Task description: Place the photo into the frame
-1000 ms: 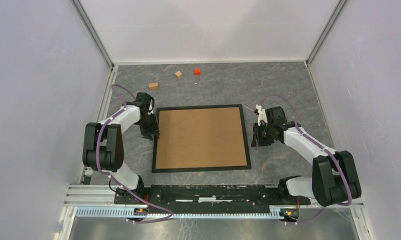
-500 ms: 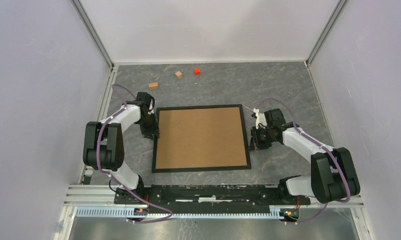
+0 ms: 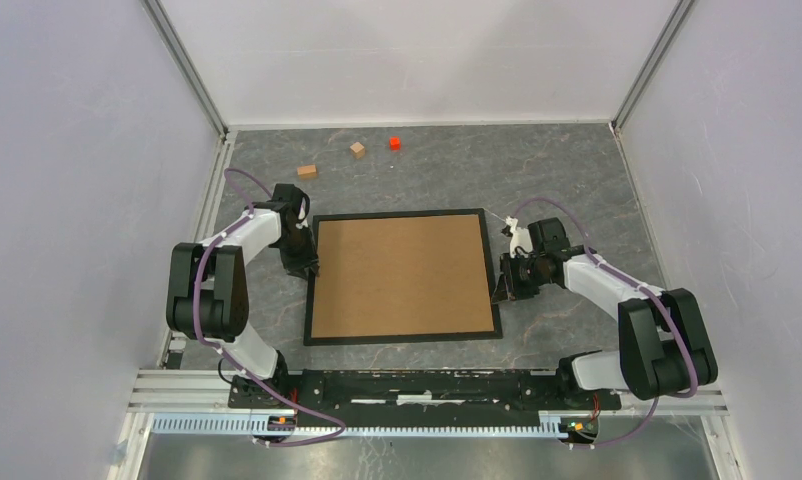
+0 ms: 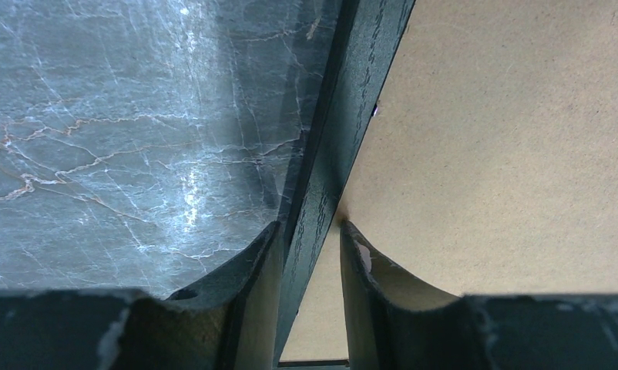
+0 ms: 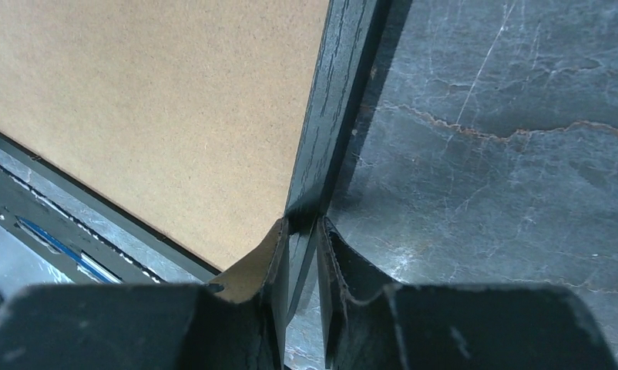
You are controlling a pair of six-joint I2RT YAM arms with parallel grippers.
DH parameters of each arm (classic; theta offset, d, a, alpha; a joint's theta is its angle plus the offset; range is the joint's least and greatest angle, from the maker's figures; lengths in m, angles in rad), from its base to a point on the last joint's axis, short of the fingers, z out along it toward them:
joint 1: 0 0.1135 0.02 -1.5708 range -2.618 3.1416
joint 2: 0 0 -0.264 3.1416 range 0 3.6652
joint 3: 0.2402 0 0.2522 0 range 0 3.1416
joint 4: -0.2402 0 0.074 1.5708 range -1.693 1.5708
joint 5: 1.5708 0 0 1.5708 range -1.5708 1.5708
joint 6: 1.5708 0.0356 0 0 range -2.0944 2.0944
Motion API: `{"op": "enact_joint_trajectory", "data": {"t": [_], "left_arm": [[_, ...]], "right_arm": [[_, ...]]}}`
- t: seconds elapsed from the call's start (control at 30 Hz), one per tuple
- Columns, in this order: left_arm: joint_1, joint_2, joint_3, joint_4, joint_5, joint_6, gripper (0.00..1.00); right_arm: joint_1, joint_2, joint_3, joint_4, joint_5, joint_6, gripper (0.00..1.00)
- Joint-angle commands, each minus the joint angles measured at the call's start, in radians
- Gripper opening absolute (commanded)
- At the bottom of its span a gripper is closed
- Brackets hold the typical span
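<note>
Left gripper [image 4: 309,227]: we see its two dark fingers [image 4: 248,266] straddling one rail of the frame [image 4: 361,73], tips still open on either side.
Frame: black, wood-grained, running diagonally up from between the fingers.
Backing board [image 4: 506,154]: plain brown, right of the rail (inside the frame).
Table [image 4: 121,131]: grey marbled surface, left of the rail.

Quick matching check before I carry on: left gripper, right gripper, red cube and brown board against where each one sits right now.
Things:
1. left gripper
2. right gripper
3. red cube
4. brown board

Places:
A. far end of the table, apart from the frame
B. fingers either side of the frame's right rail
C. lying inside the frame
D. fingers either side of the frame's left rail

Pairs: 1-D; 2-B; 3-A; 4-C
</note>
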Motion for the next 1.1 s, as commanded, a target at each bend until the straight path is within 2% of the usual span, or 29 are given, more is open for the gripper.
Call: {"op": "enact_joint_trajectory", "data": {"t": [0.0,0.43,0.53,0.6,0.77,0.83,0.9,1.0,1.07], "left_arm": [[-0.008,0.05,-0.036,-0.005,-0.056,0.036,0.39],[-0.025,0.046,-0.039,-0.005,-0.049,0.034,0.38],[-0.027,0.044,-0.039,-0.006,-0.049,0.034,0.38],[-0.029,0.044,-0.039,-0.006,-0.046,0.036,0.38],[-0.034,0.037,-0.041,-0.006,-0.044,0.036,0.38],[-0.035,0.037,-0.041,-0.006,-0.044,0.036,0.38],[-0.035,0.038,-0.04,-0.005,-0.044,0.037,0.38],[-0.035,0.042,-0.036,-0.006,-0.045,0.039,0.38],[-0.035,0.038,-0.036,-0.007,-0.046,0.039,0.38]], "right_arm": [[0.012,0.042,-0.039,0.019,0.082,0.019,0.22],[0.136,0.065,-0.133,0.103,0.355,0.193,0.24],[0.182,0.09,-0.145,0.108,0.459,0.223,0.25],[0.237,0.134,-0.13,0.078,0.602,0.239,0.25],[0.307,0.202,-0.16,0.088,0.701,0.29,0.28],[0.31,0.187,-0.132,0.056,0.676,0.267,0.29],[0.304,0.127,-0.021,-0.017,0.606,0.2,0.34],[0.252,-0.009,0.129,-0.044,0.374,0.118,0.5],[0.196,-0.062,0.188,-0.034,0.288,0.097,0.58]]}}
